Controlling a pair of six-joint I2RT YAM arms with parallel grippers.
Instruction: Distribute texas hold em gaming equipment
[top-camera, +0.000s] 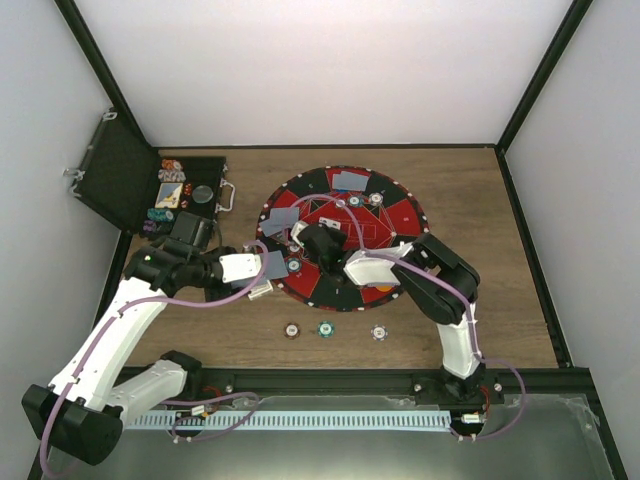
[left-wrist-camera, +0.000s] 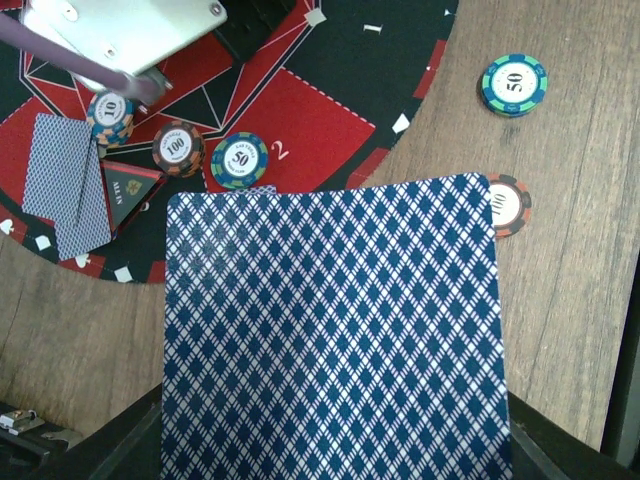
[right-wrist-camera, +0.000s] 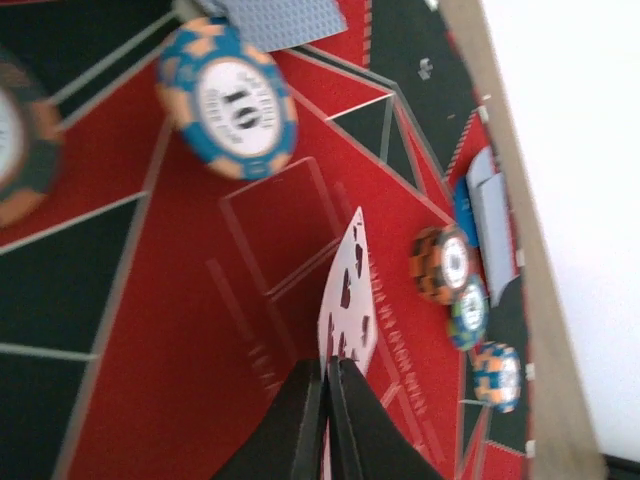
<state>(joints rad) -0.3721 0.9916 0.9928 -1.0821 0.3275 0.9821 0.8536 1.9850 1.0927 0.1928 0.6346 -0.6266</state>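
My left gripper (top-camera: 255, 268) is shut on a stack of blue diamond-backed playing cards (left-wrist-camera: 335, 330) at the left rim of the round red-and-black mat (top-camera: 395, 215). The stack hides its fingers in the left wrist view. My right gripper (right-wrist-camera: 327, 385) is shut on one white-faced card (right-wrist-camera: 348, 290), held edge-on just above the mat's red centre. Near it lies a "10" chip (right-wrist-camera: 232, 100). Three chips (left-wrist-camera: 178, 148) and face-down cards (left-wrist-camera: 65, 185) lie on the mat's near-left segment. More chips (right-wrist-camera: 455, 290) and cards (right-wrist-camera: 493, 215) lie at its far segment.
An open black case (top-camera: 120, 175) with chips and a card pack stands at the back left. Three chips (top-camera: 325, 328) lie on the wood in front of the mat. The enclosure's walls bound the table on both sides.
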